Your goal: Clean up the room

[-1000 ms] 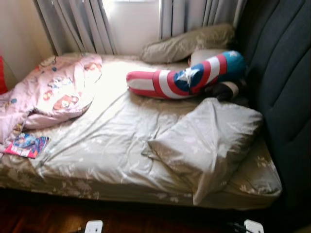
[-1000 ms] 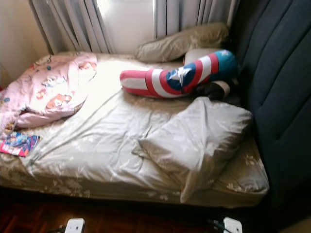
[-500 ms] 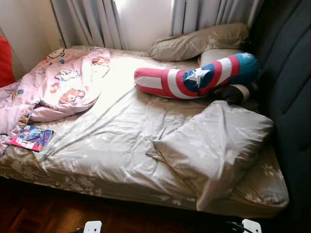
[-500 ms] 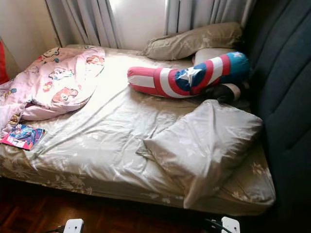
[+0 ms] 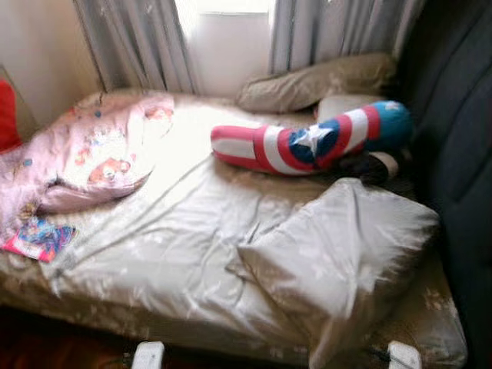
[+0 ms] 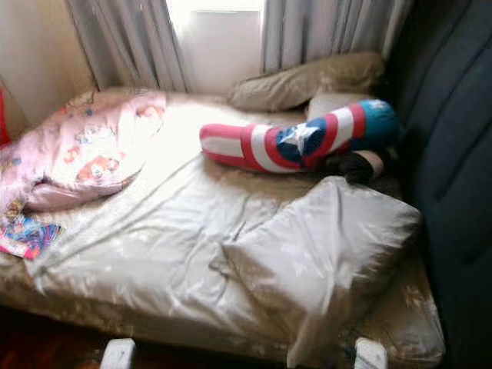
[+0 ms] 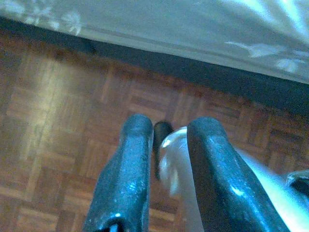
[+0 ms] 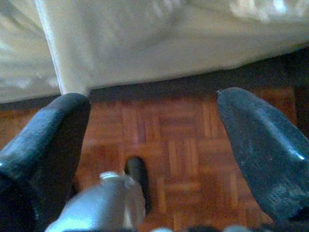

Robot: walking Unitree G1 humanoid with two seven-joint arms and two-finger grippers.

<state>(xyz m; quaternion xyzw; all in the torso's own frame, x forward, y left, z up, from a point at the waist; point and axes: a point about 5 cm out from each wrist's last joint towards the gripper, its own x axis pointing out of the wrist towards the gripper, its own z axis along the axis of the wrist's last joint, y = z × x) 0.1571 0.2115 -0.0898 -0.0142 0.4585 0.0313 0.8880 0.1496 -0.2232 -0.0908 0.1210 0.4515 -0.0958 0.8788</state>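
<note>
An unmade bed (image 5: pixel 154 261) with a beige flowered sheet lies before me. A crumpled pink cartoon blanket (image 5: pixel 100 150) is heaped at its left. A red, white and blue star bolster (image 5: pixel 307 142) lies across the far part. Near the front right lies a beige pillow (image 5: pixel 346 250), and another beige pillow (image 5: pixel 315 81) lies by the curtains. A colourful booklet (image 5: pixel 38 238) sits on the bed's left edge. My left gripper (image 7: pixel 164 128) hangs shut over the wood floor beside the bed. My right gripper (image 8: pixel 152 104) hangs open, with nothing in it, out past the bed's edge.
A dark padded headboard (image 5: pixel 461 154) rises along the right side. Grey curtains (image 5: pixel 138 46) and a bright window stand behind the bed. Parquet floor (image 7: pixel 58 106) runs along the bed's near side. Something red (image 5: pixel 8 115) shows at the far left.
The whole picture has shifted and blurred, so the camera moved; the bed now reaches lower in the frame. Nothing on the bed has moved.
</note>
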